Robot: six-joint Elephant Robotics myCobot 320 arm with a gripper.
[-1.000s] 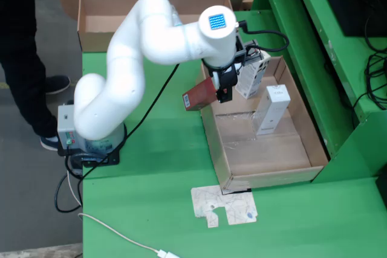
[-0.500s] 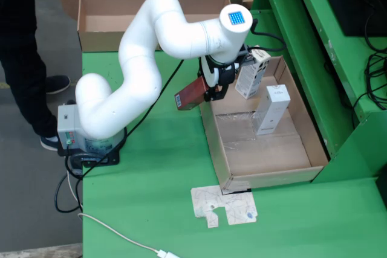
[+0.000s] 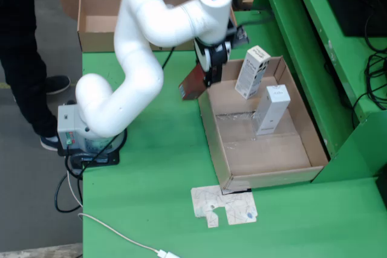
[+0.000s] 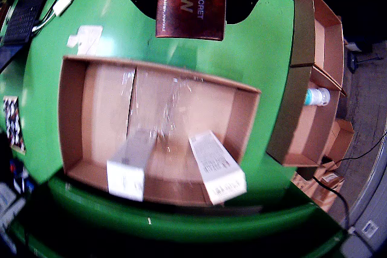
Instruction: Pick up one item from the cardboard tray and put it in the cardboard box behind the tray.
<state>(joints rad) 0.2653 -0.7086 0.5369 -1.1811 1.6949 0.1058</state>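
**A:** Fixed view. What do we see at the arm's end?

**B:** We see the white arm reaching from its base near the left edge of the green table toward the far left corner of the cardboard tray. The gripper is clamped on a dark red box, which hangs tilted in the air just outside the tray's left wall, above the table.

**A:** And from the camera riding on the gripper?

**B:** There we see the dark red box at the top edge of the picture, its face printed "SECRET" and "W". The fingers themselves lie hidden behind it, so we read the grip from the fixed view. Below it the cardboard tray lies open.

**A:** What is left in the tray?

**B:** Two white cartons. In the fixed view the printed white carton leans at the tray's far edge, and the plain white carton stands near its right wall, just beside the first. In the gripper view we see both at the tray's lower edge: the plain white carton to the left, the printed white carton to the right.

**A:** And the cardboard box?

**B:** The cardboard box sits at the table's far left corner, open-topped, well apart from the red box. In the gripper view the cardboard box runs along the right side, with a small bottle inside it.
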